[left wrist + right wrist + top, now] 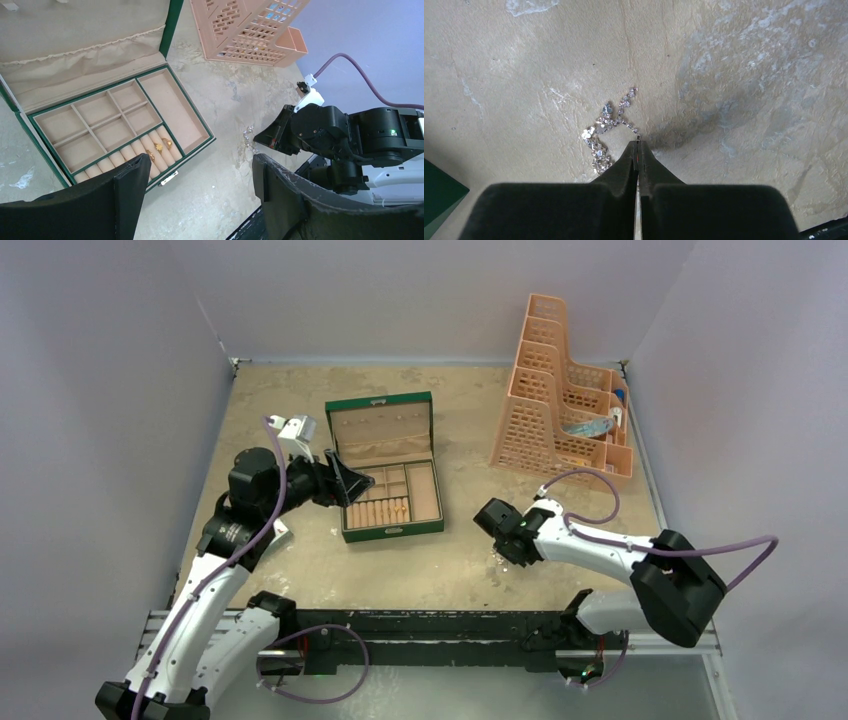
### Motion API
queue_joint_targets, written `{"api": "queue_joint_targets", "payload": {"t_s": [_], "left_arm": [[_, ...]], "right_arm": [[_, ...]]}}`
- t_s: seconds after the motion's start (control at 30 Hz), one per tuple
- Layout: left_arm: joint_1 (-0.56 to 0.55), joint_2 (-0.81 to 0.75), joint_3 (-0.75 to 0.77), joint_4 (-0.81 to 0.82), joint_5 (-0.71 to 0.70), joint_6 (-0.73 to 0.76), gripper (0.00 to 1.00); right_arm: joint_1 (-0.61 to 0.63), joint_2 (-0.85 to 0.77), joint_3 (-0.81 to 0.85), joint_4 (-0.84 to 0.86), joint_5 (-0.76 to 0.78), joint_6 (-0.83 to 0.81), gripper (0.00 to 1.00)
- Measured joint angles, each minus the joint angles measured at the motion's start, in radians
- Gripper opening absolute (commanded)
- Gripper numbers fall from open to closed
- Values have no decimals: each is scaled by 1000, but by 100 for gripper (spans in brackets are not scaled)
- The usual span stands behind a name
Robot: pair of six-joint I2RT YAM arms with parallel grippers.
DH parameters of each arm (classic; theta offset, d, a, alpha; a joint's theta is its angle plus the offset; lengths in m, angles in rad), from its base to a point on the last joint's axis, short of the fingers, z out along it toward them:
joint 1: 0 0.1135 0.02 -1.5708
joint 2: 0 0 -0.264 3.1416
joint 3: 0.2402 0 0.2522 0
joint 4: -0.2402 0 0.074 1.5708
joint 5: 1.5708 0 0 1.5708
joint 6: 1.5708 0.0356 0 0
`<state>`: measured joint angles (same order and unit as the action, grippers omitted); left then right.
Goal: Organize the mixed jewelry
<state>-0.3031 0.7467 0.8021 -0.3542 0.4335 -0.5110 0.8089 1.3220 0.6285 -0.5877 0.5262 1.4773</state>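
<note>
1. Green outside and beige-lined, the jewellery box was seen open on the table, with its lid stood upright at the back.
2. Three small gold rings were found inside the box, seated among the padded rolls of the front row, towards the right end of that row. The square compartments behind the rolls and the long compartment to their right were seen bare.
3. A silvery chain was seen on the table, to the right of the box's front right corner and well apart from the box, lying in a loose tangle.
4. The right gripper was lowered to the table at the chain, on the box's right side. Its fingers were pressed together, with the tips set against one end of the chain; whether a link was pinched between them could not be told.
5. The left gripper was held at the left edge of the box, well above it. Its fingers were spread wide apart, and nothing was held between them.
6. A peach lattice organiser was seen behind and to the right of the box.
</note>
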Motion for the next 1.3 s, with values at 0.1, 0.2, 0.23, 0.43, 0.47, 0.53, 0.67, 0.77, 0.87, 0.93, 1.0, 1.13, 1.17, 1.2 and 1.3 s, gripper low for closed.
{"api": "queue_joint_targets", "payload": {"t_s": [0.1,0.2,0.23,0.43,0.47,0.53,0.67,0.77,0.87,0.93,1.0,1.13,1.17,1.2,1.3], "left_arm": [[0,-2,0,0,-3,0,74],[0,-3,0,0,-11,0,73],[0,-3,0,0,-13,0,73],[0,-3,0,0,-21,-1,73],[0,-3,0,0,-23,-1,73],[0,-3,0,-1,-30,-2,73],[0,-3,0,-3,-53,-2,73],[0,-2,0,-3,-67,-4,73],[0,5,0,-3,-71,-9,72],[0,14,0,-3,-71,-16,72],[0,25,0,-2,-69,-25,72],[0,37,0,2,-58,-31,72],[0,40,0,6,-54,-32,72],[0,43,0,11,-49,-35,72],[0,53,0,24,-40,-46,72]], "right_arm": [[-6,-14,-13,18,2,0,0],[-11,-16,-13,26,6,-1,0],[-11,-16,-11,24,8,-4,0],[-12,-13,83,-9,63,-42,0],[-11,-14,105,-7,71,-53,0],[-11,-16,135,-2,88,-74,0],[-11,-26,163,2,108,-135,0],[-11,-40,192,14,112,-213,0],[-11,-62,232,48,110,-309,0],[-12,-82,257,77,104,-376,0],[-11,-107,283,115,88,-449,0],[-12,-152,322,189,49,-596,0],[-12,-161,331,209,30,-639,0],[-11,-168,339,230,12,-683,0],[-12,-191,355,294,-58,-813,0]]}}
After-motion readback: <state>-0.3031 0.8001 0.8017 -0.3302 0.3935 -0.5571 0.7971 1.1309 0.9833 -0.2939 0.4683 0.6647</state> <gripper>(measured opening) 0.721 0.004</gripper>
